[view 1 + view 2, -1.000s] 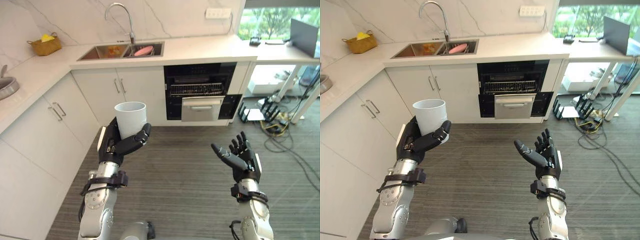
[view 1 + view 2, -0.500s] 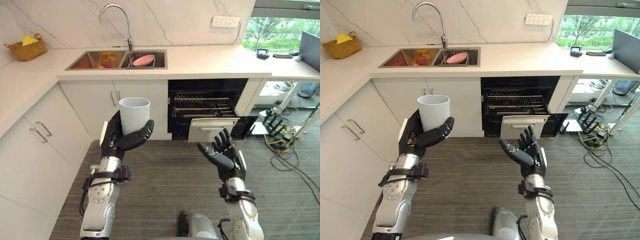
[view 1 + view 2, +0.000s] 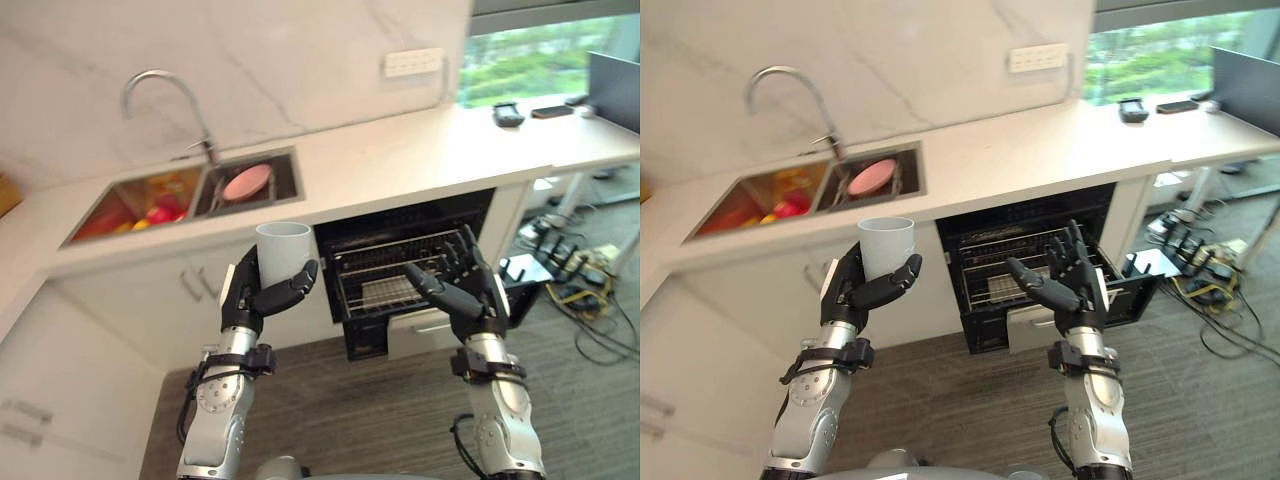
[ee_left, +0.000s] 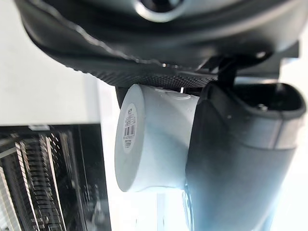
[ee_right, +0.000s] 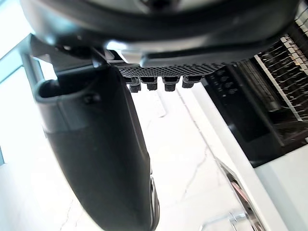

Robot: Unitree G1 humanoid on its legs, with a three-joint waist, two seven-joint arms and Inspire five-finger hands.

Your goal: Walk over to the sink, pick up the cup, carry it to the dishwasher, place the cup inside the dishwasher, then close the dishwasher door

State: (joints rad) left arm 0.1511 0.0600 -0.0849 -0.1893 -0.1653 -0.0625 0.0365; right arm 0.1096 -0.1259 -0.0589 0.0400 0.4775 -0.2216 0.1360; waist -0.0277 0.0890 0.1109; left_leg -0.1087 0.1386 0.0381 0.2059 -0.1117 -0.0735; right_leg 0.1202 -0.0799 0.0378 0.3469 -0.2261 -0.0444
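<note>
My left hand is shut on a plain white cup, held upright at chest height in front of the white cabinet under the sink. The left wrist view shows the cup pressed between palm and thumb. To its right the dishwasher stands open, its wire rack showing and its door lowered. My right hand is open with spread fingers, raised in front of the rack and holding nothing.
The sink holds a pink plate and colourful items under a curved tap. A white counter runs right to a desk with small devices. Cables lie on the floor at the far right.
The camera has moved closer and turned toward the dishwasher, so the sink and dishwasher appear larger. The cup stays held in my left hand; the right hand has risen before the rack.
</note>
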